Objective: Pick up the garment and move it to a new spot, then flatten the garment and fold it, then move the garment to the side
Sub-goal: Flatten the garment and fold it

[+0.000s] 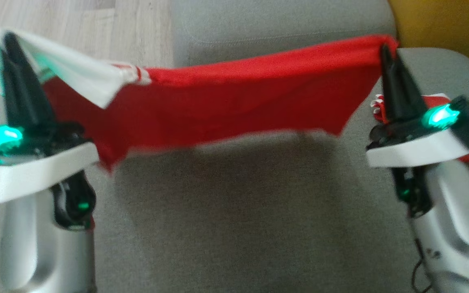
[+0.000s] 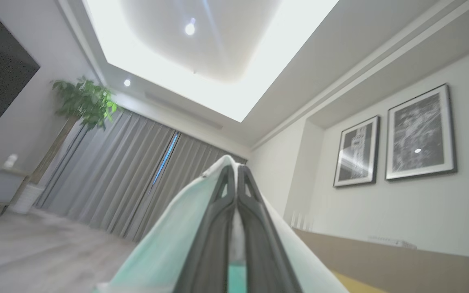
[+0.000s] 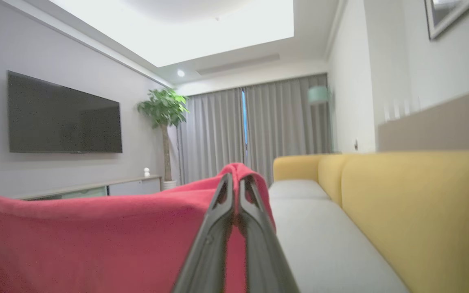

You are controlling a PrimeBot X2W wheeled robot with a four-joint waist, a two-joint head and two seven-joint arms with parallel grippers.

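Observation:
The garment [image 1: 226,101] is red with a white sleeve and white-striped trim, and it hangs stretched in the air between my two grippers, above the grey sofa seat. My left gripper [image 1: 8,40] is shut on the white sleeve end at the upper left; in the left wrist view its fingers [image 2: 234,175] pinch pale cloth [image 2: 169,248]. My right gripper [image 1: 385,47] is shut on the red corner at the upper right; the right wrist view shows the red cloth [image 3: 96,236] draped over its tip [image 3: 236,179]. More red and white cloth bunches behind the right wrist [image 1: 436,99].
A grey sofa cushion [image 1: 238,211] lies below the garment, with another seat [image 1: 259,20] further back. A yellow backrest [image 1: 442,24] stands at the upper right and wooden floor [image 1: 75,24] shows at the upper left. The right wrist view shows the sofa [image 3: 401,211] running away.

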